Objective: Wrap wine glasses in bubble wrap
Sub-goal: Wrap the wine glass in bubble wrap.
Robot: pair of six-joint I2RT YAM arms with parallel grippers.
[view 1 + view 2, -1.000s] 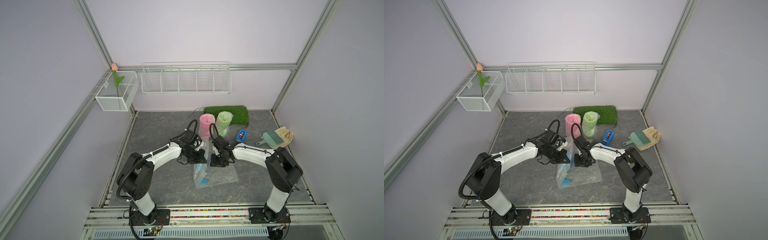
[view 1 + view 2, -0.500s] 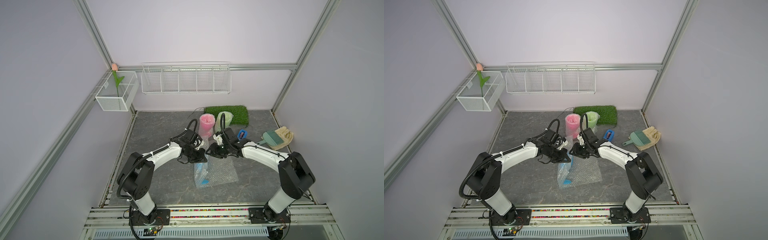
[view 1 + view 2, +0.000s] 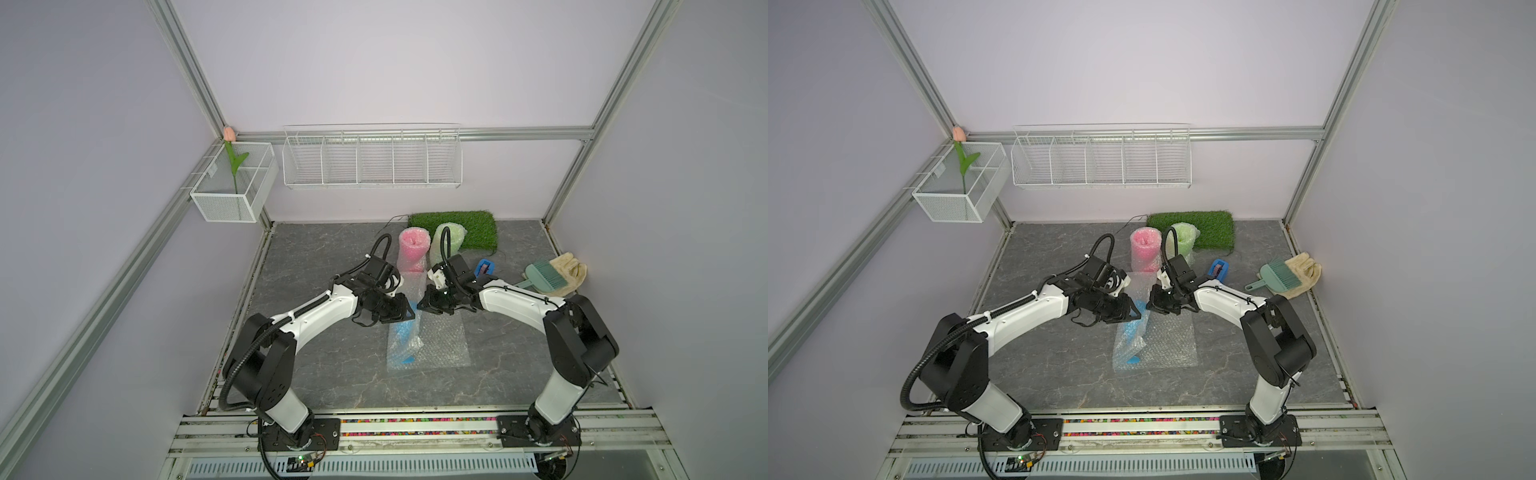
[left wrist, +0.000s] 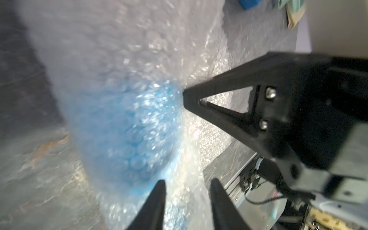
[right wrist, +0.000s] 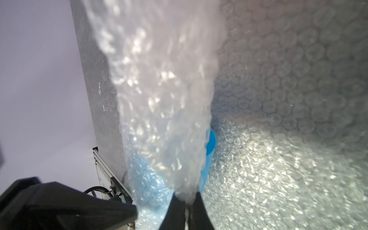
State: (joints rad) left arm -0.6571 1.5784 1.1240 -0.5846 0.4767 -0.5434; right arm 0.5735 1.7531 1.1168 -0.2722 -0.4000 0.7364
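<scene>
Above tabletop (image 3: pixel 324 257), right hand (image 5: pixel 186 201) seemingly pinches bubble wrap (image 5: pixel 159 89).

Left wrist view: the blue goblet (image 4: pixel 127 127) is just a smeared patch behind the bubble wrap (image 4: pixel 139 39), its shape unreadable. The left tool (image 4: pixel 188 180) is cropped at the edge, only its tips showing. The right tool (image 5: pixel 186 201) is cropped likewise. The small blue item (image 3: pixel 485 267) is possibly a tape dispenser, but too small to tell.

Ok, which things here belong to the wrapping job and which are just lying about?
Job: blue goblet, bubble wrap sheet, wrapped pink goblet, wrapped green goblet.
Lying about: grass mat, small blue object, teal hand brush, cream glove, wire rack, tulip basket.
</scene>
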